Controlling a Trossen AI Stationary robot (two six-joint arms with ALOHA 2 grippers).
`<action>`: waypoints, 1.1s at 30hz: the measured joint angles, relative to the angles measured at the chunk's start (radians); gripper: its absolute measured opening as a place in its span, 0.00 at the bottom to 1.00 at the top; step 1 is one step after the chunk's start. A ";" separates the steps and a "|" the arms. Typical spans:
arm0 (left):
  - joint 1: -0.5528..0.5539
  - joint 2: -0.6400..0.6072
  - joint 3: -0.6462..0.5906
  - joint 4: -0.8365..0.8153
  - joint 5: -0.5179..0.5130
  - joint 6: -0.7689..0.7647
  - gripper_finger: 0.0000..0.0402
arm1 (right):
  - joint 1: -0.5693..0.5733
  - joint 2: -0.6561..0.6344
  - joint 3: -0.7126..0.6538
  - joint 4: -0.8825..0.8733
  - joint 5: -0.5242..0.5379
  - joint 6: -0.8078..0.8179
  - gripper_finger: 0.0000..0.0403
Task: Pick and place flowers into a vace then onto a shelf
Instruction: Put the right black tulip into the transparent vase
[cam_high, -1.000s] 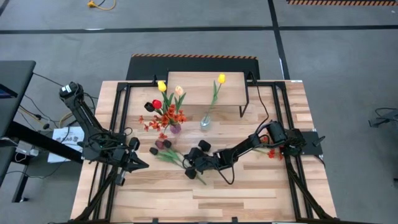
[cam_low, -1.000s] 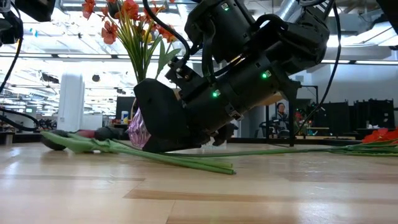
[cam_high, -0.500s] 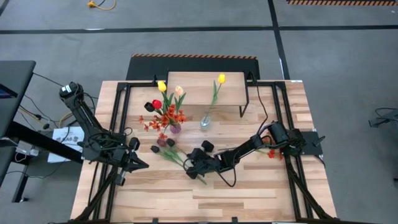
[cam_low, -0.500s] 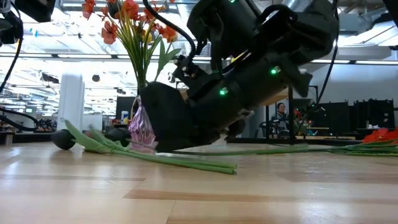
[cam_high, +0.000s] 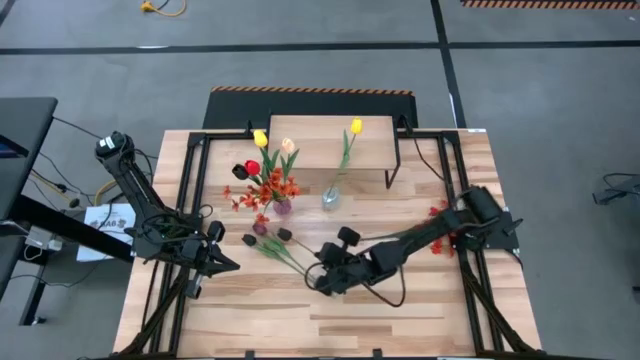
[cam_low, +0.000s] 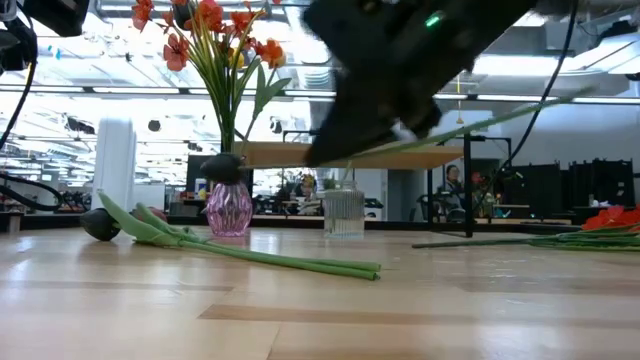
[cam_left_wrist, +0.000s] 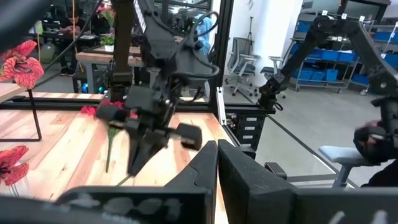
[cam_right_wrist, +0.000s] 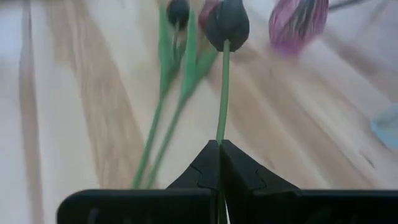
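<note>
The plank table (cam_high: 400, 310) is bare wood along its whole near edge, in front of the pink vase, so the widest open room lies there; black frame rails (cam_high: 470, 290) run down both sides. The shelf (cam_high: 330, 140), a light wood top on thin black legs, stands behind the pink vase at the far edge, its top free apart from a yellow tulip head leaning over it. The right arm (cam_high: 430, 235) reaches in low from the side rail, and its right gripper (cam_high: 322, 281) hangs in front of the pink vase and a little to the right, lifted off the table. The left gripper (cam_high: 222, 263) waits near the left rail, left of the pink vase, fingers pressed together on nothing.

The pink vase (cam_high: 282, 206) holds a bunch of yellow, red and orange flowers (cam_high: 265, 175); a clear glass vase (cam_high: 329, 197) with one yellow tulip (cam_high: 354, 127) stands just right of it. Two dark tulips (cam_high: 268, 240) lie on the wood in front of the pink vase.

Only the right wrist view shows the grip: the fingers (cam_right_wrist: 202, 168) are clamped shut on the green stem of a dark maroon tulip (cam_right_wrist: 227, 22). The low view alone shows that stem raised clear of the tabletop. Red flowers (cam_high: 437, 245) lie by the right rail.
</note>
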 joint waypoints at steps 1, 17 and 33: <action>0.000 0.000 0.000 0.000 0.000 0.000 0.00 | 0.011 -0.016 0.000 -0.039 -0.012 0.015 0.00; 0.000 0.000 0.000 0.000 0.000 0.000 0.00 | 0.213 -0.151 -0.078 0.337 -0.283 -0.577 0.00; 0.001 0.000 0.000 -0.011 0.000 0.000 0.00 | 0.043 -0.318 -0.705 1.611 -0.266 -0.822 0.00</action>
